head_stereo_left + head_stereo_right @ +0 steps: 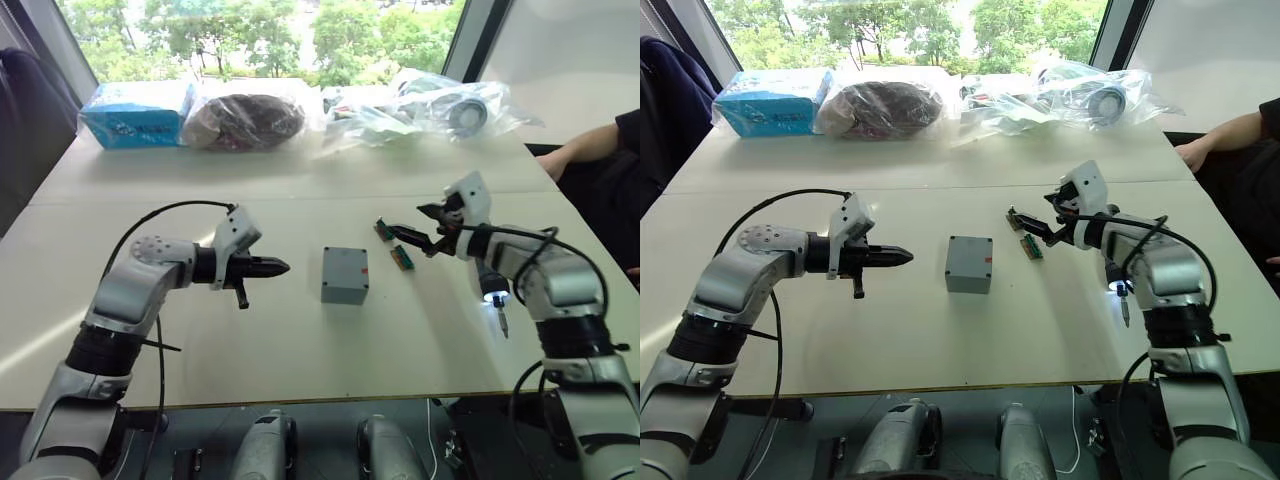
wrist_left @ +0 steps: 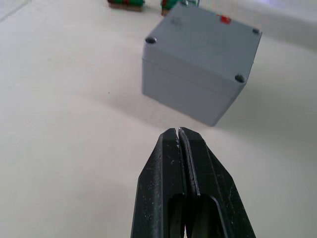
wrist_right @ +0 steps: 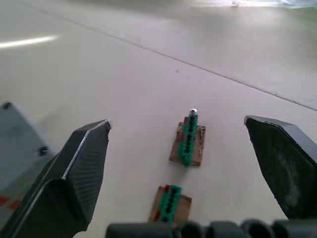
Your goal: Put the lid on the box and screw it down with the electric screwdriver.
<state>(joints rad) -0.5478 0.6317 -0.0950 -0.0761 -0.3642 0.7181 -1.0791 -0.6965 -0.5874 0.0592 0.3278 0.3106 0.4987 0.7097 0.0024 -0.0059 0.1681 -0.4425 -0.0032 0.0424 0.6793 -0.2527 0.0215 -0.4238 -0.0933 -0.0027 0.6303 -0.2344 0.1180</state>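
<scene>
The grey box [image 1: 344, 288] stands at the table's middle with the lid [image 2: 203, 42] sitting on top, screw holes at its corners and a small red mark on it. My left gripper [image 1: 282, 267] is shut and empty, hovering to the box's left and pointing at it, a short gap away. My right gripper [image 1: 427, 228] is open over two small green parts [image 3: 187, 144], to the right of the box. The black electric screwdriver [image 1: 492, 280] lies on the table under my right forearm, with its tip light [image 1: 497, 298] on and its bit toward the front edge.
A blue carton [image 1: 135, 115] and several plastic bags [image 1: 420, 105] line the far side of the table. A person's arm [image 1: 585, 150] rests at the far right. The table's front edge [image 1: 300, 400] runs much nearer to me than the grippers.
</scene>
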